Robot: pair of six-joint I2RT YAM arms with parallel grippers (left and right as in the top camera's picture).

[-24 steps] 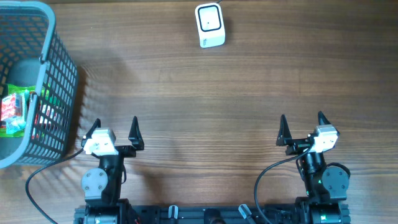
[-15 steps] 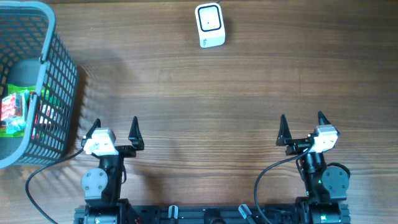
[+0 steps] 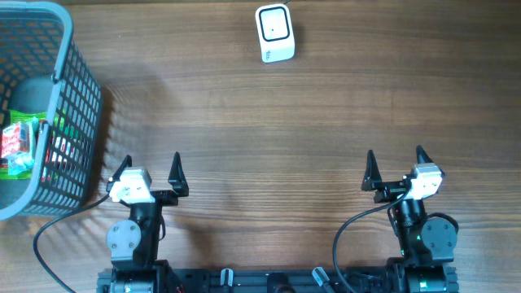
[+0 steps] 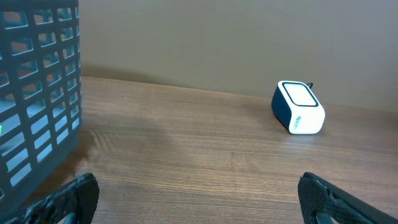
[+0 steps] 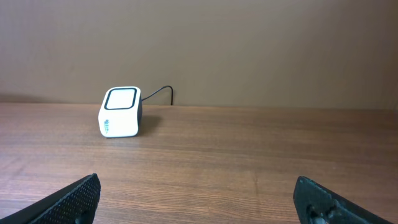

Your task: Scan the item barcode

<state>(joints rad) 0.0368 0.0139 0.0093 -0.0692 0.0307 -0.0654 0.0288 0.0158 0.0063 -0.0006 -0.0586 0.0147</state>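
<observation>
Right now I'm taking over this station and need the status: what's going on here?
Nothing is being handled yet. The left arm and right arm sit at the near edge of the table, jaws open and empty. The items lie in the blue basket on the left; the white scanner stands at the far edge, untouched.

The left gripper [image 3: 151, 159] and the right gripper [image 3: 395, 154] are spreading their fingers wide, gripping nothing, both arms sitting folded low.

Black left arm [image 3: 130, 236] and right arm [image 3: 425, 234], white wrist housings [image 3: 130, 186], pointed black gripper fingers [image 3: 176, 169], looping black cables [image 3: 42, 244]
</observation>
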